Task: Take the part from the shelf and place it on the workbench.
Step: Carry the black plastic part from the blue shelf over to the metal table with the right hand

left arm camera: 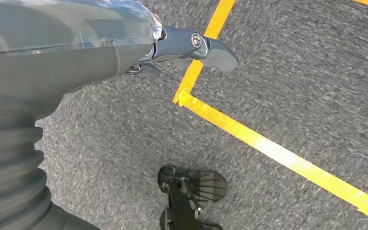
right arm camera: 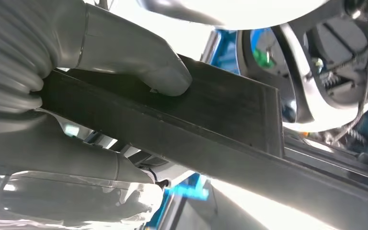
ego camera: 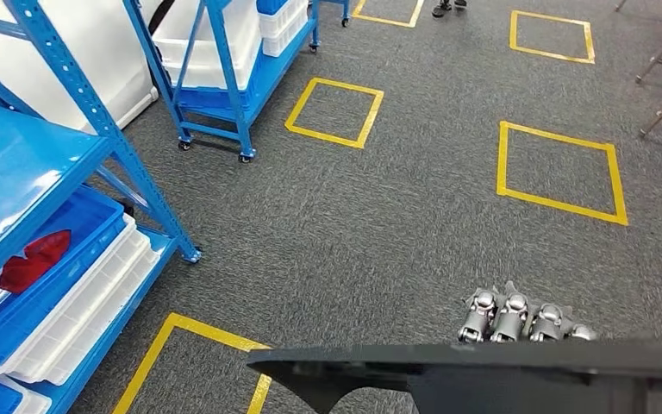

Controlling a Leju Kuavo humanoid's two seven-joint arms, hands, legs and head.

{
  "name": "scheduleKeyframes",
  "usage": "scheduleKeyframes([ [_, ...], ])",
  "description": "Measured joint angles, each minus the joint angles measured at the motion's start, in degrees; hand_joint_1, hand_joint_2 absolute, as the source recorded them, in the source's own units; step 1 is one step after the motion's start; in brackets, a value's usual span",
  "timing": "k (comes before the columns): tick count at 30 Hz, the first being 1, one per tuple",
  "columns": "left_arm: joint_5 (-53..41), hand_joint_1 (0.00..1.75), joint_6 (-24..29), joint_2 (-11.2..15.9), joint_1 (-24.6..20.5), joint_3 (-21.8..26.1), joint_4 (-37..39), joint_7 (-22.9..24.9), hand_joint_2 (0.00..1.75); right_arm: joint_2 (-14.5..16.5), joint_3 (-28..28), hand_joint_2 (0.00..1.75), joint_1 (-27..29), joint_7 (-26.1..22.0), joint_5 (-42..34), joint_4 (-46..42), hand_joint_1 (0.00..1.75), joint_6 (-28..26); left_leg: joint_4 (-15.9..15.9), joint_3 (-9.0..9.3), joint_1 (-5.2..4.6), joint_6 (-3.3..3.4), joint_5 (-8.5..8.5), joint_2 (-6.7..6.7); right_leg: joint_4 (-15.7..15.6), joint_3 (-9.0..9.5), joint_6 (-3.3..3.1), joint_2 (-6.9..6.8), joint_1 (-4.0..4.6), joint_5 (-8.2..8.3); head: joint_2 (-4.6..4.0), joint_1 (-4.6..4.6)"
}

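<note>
The black part [ego camera: 500, 371], a long flat dark piece, lies across the bottom of the head view, gripped by the right hand [ego camera: 521, 317], thumb [right arm camera: 165, 79] pressed on its face. The left hand [left arm camera: 182, 48] hangs over grey carpet [ego camera: 414, 216] marked with yellow tape squares [ego camera: 560, 172]; it holds nothing. Blue shelves [ego camera: 95, 129] with trays stand left; the part's right end is cut off.

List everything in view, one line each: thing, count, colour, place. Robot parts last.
shelves: three, blue, left and far left.
bins: several, white and blue, on the shelves.
red piece: one, in a blue bin on the near shelf.
taped squares: several, yellow, on the grey carpet.
part: one, black, flat, at the bottom of the head view.
right hand: grips the part.
left hand: hangs over the carpet, holding nothing visible.
</note>
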Motion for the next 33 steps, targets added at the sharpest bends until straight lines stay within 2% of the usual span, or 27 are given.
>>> scheduleKeyframes([
  [1, -0.07, 0.0, 0.04, -0.01, -0.08, 0.1, -0.01, -0.11, 1.75, 0.42, -0.47, 1.75, 0.02, 0.0, 0.01, 0.29, 1.75, 0.3, 0.03, 0.06, 0.06, -0.3, -0.17, 0.23, -0.19, 0.02, -0.3, 0.68, -0.18, 0.14, 0.0, 0.0],
  [2, -0.19, 0.0, 0.03, -0.02, -0.18, 0.17, -0.01, -0.24, 1.75, 0.81, -0.84, 1.75, -0.02, 0.0, 0.1, 0.51, 1.75, 0.44, 0.4, 0.05, 0.15, -0.6, -0.57, -0.42, -0.49, 0.13, -0.61, 1.29, -0.35, 0.31, 0.0, 0.0],
  [3, -0.38, 0.0, -0.01, -0.01, -0.24, 0.2, -0.01, -0.33, 1.75, 1.24, -1.09, 1.75, -0.14, 0.0, 0.23, 0.72, 1.75, 0.41, 1.7, -0.39, 0.24, -0.84, -1.52, -1.68, -0.81, 0.28, -0.96, 1.86, -0.54, 0.51, 0.0, -0.01],
  [5, -0.78, 0.0, -0.1, 0.22, -0.12, 0.23, -0.01, -0.24, 1.75, 2.05, -1.3, 1.75, -0.42, 0.0, 0.48, 1.18, 1.75, -0.13, 7.72, -3.0, 0.4, -1.12, -4.85, -4.75, -1.15, 0.5, -1.41, 3.03, -0.68, 0.73, 0.0, -0.01],
  [6, -0.9, 0.0, -0.13, 0.42, 0.04, 0.27, -0.01, -0.04, 1.75, 2.33, -1.31, 1.75, -0.53, 0.0, 0.57, 1.49, 1.75, -0.58, 11.77, -4.96, 0.42, -1.19, -6.6, -5.48, -1.12, 0.5, -1.52, 3.71, -0.66, 0.76, 0.0, -0.01],
  [7, -0.96, 0.0, -0.13, 0.65, 0.17, 0.35, -0.01, 0.22, 1.75, 2.48, -1.3, 1.75, -0.57, 0.0, 0.69, 1.84, 1.75, -1.09, 15.03, -6.68, 0.42, -1.28, -7.56, -5.76, -1.08, 0.5, -1.54, 4.49, -0.65, 0.75, 0.0, 0.0],
  [8, -0.97, 0.0, -0.13, 0.81, 0.25, 0.45, -0.01, 0.46, 1.75, 2.54, -1.24, 1.75, -0.62, 0.0, 0.85, 2.22, 1.75, -1.61, 16.53, -7.64, 0.45, -1.35, -7.41, -5.85, -1.03, 0.53, -1.53, 5.3, -0.66, 0.75, 0.0, 0.0],
  [9, -0.96, 0.0, -0.1, 0.97, 0.28, 0.55, -0.01, 0.62, 1.75, 2.56, -1.11, 1.75, -0.72, 0.01, 1.0, 2.63, 1.75, -2.11, 15.87, -7.63, 0.51, -1.41, -6.17, -5.91, -0.94, 0.57, -1.48, 6.1, -0.69, 0.73, 0.0, 0.0],
  [11, -0.92, 0.0, -0.06, 1.21, 0.26, 0.68, -0.01, 0.71, 1.75, 2.55, -0.66, 1.75, -1.08, 0.14, 0.96, 3.46, 1.75, -2.91, 9.92, -5.31, 0.78, -1.49, -2.03, -6.61, -0.66, 0.64, -1.29, 7.47, -0.81, 0.62, 0.0, 0.0],
  [13, -0.88, 0.0, -0.04, 1.34, 0.25, 0.7, -0.01, 0.66, 1.75, 2.54, -0.39, 1.75, -1.36, 0.29, 0.72, 3.9, 1.75, -3.23, 5.87, -3.57, 0.98, -1.53, 0.23, -7.36, -0.45, 0.65, -1.14, 8.08, -0.86, 0.54, 0.0, 0.0],
  [17, -0.85, 0.0, -0.03, 1.35, 0.29, 0.7, -0.01, 0.59, 1.75, 2.51, -0.32, 1.75, -1.51, 0.45, 0.47, 4.11, 1.75, -3.42, 4.63, -3.04, 1.1, -1.56, 0.77, -8.04, -0.37, 0.61, -1.08, 8.26, -0.88, 0.5, 0.0, 0.0],
  [20, -0.89, 0.0, -0.03, 1.44, 0.38, 0.77, -0.01, 0.34, 1.75, 2.35, 0.17, 1.75, -2.24, 0.48, 0.85, 5.06, 1.75, -5.13, 1.57, -1.9, 1.3, -1.41, 0.77, -10.46, 0.32, 0.03, -0.45, 9.46, -0.72, 0.31, 0.0, 0.0],
  [21, -1.26, 0.0, -0.25, 1.56, 0.23, 0.78, -0.01, 0.1, 1.75, 2.05, 1.15, 1.75, -2.59, 0.37, 1.89, 5.83, 1.75, -7.32, 0.92, -1.69, 1.3, -0.88, 0.75, -10.22, 0.62, -0.32, 0.06, 9.7, -0.75, 0.28, 0.0, 0.0],
  [22, -1.76, 0.0, -0.5, 1.73, 0.09, 0.78, -0.02, -0.13, 1.75, 1.52, 2.64, 1.75, -3.23, 0.24, 2.93, 6.88, 1.75, -9.63, 0.81, -1.68, 1.17, -0.23, 0.96, -9.05, 2.64, -1.5, 0.57, 8.42, -0.84, -0.85, 0.0, 0.01],
  [24, -2.79, 0.0, -0.97, 2.08, -0.11, 0.76, -0.04, -0.52, 1.75, 0.26, 6.0, 1.75, -4.94, 0.08, 4.65, 9.54, 1.75, -13.86, 0.46, -1.63, 0.83, 0.98, 1.31, -6.31, 9.97, -5.36, 1.49, 5.27, -0.99, -4.44, 0.0, 0.02],
  [25, -2.99, 0.0, -1.02, 2.18, -0.07, 0.76, -0.05, -0.53, 1.75, -0.23, 7.17, 1.75, -5.89, 0.06, 4.71, 10.74, 1.75, -14.48, 0.45, -1.67, 0.64, 1.14, 1.29, -5.31, 14.36, -7.57, 1.68, 3.79, -1.02, -6.33, 0.0, 0.03],
  [26, -3.04, 0.0, -1.06, 2.23, -0.1, 0.76, -0.05, -0.51, 1.75, -0.56, 8.02, 1.75, -6.59, 0.05, 4.61, 11.8, 1.75, -14.73, 0.46, -1.69, 0.54, 1.16, 1.24, -4.51, 16.41, -8.62, 1.73, 3.59, -1.08, -6.68, 0.0, 0.03],
  [27, -3.04, 0.0, -1.1, 2.25, -0.21, 0.76, -0.05, -0.5, 1.75, -0.88, 8.84, 1.75, -7.3, 0.06, 4.48, 12.8, 1.75, -14.9, 0.47, -1.68, 0.46, 1.17, 1.18, -3.78, 16.33, -8.59, 1.7, 3.44, -1.11, -5.98, 0.0, 0.03],
  [28, -3.0, 0.0, -1.16, 2.24, -0.34, 0.76, -0.05, -0.49, 1.75, -1.16, 9.69, 1.75, -8.01, 0.07, 4.36, 13.73, 1.75, -14.99, 0.47, -1.61, 0.41, 1.12, 1.09, -3.15, 13.95, -7.34, 1.56, 3.19, -1.08, -4.38, 0.0, 0.04],
  [30, -2.9, 0.0, -1.25, 2.16, -0.52, 0.76, -0.05, -0.49, 1.75, -1.63, 11.38, 1.75, -9.66, 0.07, 4.22, 15.32, 1.75, -15.03, 0.49, -1.33, 0.24, 0.87, 0.84, -2.01, 5.74, -2.99, 0.87, 1.05, -0.56, -1.02, 0.0, 0.03],
  [31, -2.87, 0.0, -1.28, 2.08, -0.55, 0.76, -0.05, -0.49, 1.75, -1.8, 12.2, 1.75, -10.47, 0.07, 4.25, 16.03, 1.75, -15.1, 0.52, -1.22, 0.14, 0.64, 0.7, -1.49, 2.57, -1.39, 0.45, 0.04, -0.19, -0.12, 0.0, 0.03],
  [32, -2.86, 0.0, -1.31, 1.97, -0.55, 0.76, -0.05, -0.5, 1.75, -1.99, 12.95, 1.75, -11.23, 0.06, 4.28, 16.7, 1.75, -15.27, 0.54, -1.12, 0.06, 0.38, 0.58, -0.98, 0.73, -0.55, 0.08, -0.69, 0.17, 0.16, 0.0, 0.03],
  [33, -2.87, 0.0, -1.31, 1.83, -0.56, 0.76, -0.05, -0.5, 1.75, -2.16, 13.57, 1.75, -11.83, 0.04, 4.31, 17.28, 1.75, -15.52, 0.51, -1.05, -0.01, 0.1, 0.49, -0.46, 0.3, -0.5, -0.19, -0.65, 0.44, -0.02, 0.0, 0.02],
])
